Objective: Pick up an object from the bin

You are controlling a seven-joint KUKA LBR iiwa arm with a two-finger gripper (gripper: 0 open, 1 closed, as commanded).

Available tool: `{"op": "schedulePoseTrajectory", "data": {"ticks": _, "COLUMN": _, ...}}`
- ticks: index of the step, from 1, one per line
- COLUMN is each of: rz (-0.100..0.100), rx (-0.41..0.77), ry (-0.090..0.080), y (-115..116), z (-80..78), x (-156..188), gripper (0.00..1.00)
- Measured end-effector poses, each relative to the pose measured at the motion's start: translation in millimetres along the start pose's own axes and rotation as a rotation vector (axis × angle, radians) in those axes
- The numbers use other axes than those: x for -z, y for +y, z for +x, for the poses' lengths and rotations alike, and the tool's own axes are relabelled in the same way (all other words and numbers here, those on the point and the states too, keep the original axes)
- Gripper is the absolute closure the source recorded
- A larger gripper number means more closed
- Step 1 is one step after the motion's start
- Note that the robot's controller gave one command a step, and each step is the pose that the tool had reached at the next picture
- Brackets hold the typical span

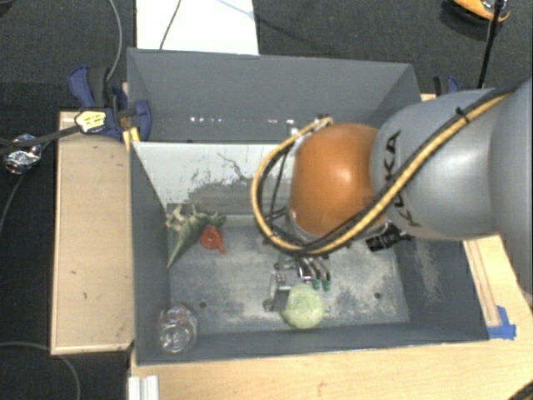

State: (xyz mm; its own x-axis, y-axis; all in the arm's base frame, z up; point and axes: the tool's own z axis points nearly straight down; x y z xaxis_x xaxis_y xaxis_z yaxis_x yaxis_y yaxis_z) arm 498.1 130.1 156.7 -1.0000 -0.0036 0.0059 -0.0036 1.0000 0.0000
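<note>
Hand (301,278) is seen poised close over a pale green ball (303,310) lying at six o'clock on the bin (233,283) floor, though whether it is wide or narrow cannot be told.

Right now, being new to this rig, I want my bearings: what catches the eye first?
The big grey arm with its orange wrist cover reaches in from the right, its jaws low over a pale green round lump near the bin's front middle. At the left lie a green leafy toy with a red piece, and a clear ball in the front left corner.
</note>
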Motion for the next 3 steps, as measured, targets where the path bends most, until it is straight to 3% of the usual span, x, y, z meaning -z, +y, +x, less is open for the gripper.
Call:
{"op": "schedulePoseTrajectory", "data": {"ticks": 2, "rz": -0.004, "rx": 0.054, "ry": -0.013, "y": -12.9, "z": -4.7, "x": -10.2, "gripper": 0.0}}
{"op": "schedulePoseTrajectory", "data": {"ticks": 3, "rz": 0.003, "rx": 0.141, "ry": 0.003, "y": -42.3, "z": 0.0, "x": -34.3, "gripper": 0.0}}
